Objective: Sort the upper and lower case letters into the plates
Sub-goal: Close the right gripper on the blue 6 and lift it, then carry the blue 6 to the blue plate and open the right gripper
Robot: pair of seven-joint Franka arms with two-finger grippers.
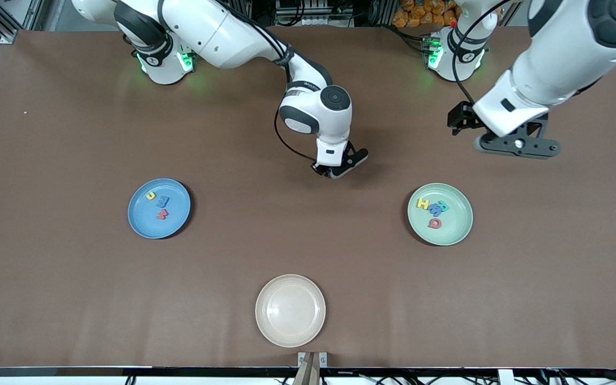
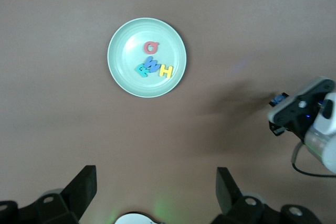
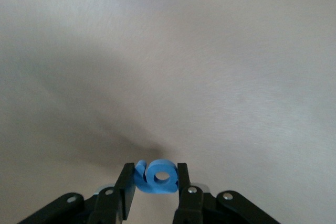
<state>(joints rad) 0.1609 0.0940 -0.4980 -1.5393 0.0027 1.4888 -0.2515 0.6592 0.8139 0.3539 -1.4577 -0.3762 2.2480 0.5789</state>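
Note:
My right gripper [image 3: 155, 171] is shut on a small blue letter [image 3: 157, 178], with a finger against each of its sides. It hangs low over the bare middle of the table [image 1: 335, 173]. The blue plate [image 1: 142, 223] toward the right arm's end holds a yellow [image 1: 151, 195], a blue [image 1: 163, 201] and a red letter [image 1: 162, 215]. The mint green plate [image 1: 453, 231] toward the left arm's end holds a yellow H [image 1: 423, 203], a blue letter [image 1: 436, 208], a teal letter [image 1: 444, 205] and a red Q [image 1: 434, 223]. My left gripper [image 1: 517, 145] waits open in the air, empty [image 2: 156, 192].
A cream-white plate [image 1: 290, 326] with nothing in it sits near the table's front edge, nearer to the camera than both other plates. The left wrist view shows the mint green plate [image 2: 123, 77] and the right arm's hand [image 2: 307, 116].

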